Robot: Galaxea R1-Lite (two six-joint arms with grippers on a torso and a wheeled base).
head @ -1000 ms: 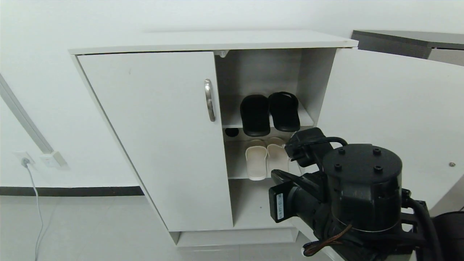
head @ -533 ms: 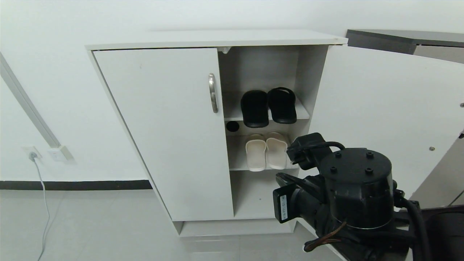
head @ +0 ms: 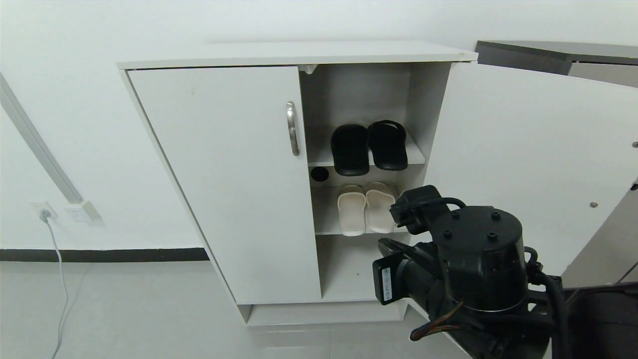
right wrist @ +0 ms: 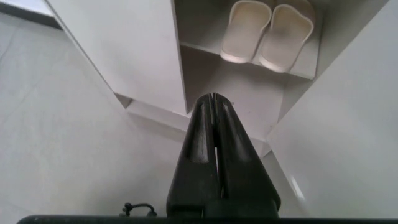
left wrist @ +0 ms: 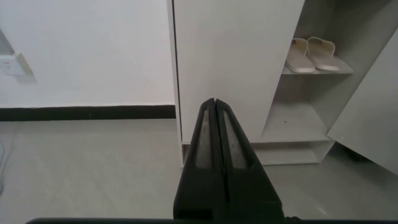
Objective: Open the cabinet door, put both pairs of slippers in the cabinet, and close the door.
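Note:
The white cabinet (head: 294, 52) has its left door (head: 224, 179) closed and its right door (head: 523, 159) swung wide open. A black pair of slippers (head: 369, 147) lies on the upper shelf. A white pair of slippers (head: 366, 214) lies on the middle shelf, and it shows too in the left wrist view (left wrist: 314, 54) and the right wrist view (right wrist: 267, 31). My right arm (head: 463, 269) hangs in front of the opening's lower right. The right gripper (right wrist: 213, 99) is shut and empty, over the floor before the bottom shelf. The left gripper (left wrist: 214, 106) is shut and empty, facing the closed left door (left wrist: 230, 62).
A metal handle (head: 292, 128) is on the closed door's inner edge. The bottom shelf (head: 349, 279) is bare. A grey unit (head: 563, 55) stands behind the open door. A wall socket with a cable (head: 45, 217) is at the left, above bare tiled floor (head: 124, 309).
The head camera shifted, so the cabinet sits slightly higher and further right in the picture. My right arm has dropped a little and drawn slightly left. The slippers and doors have not moved.

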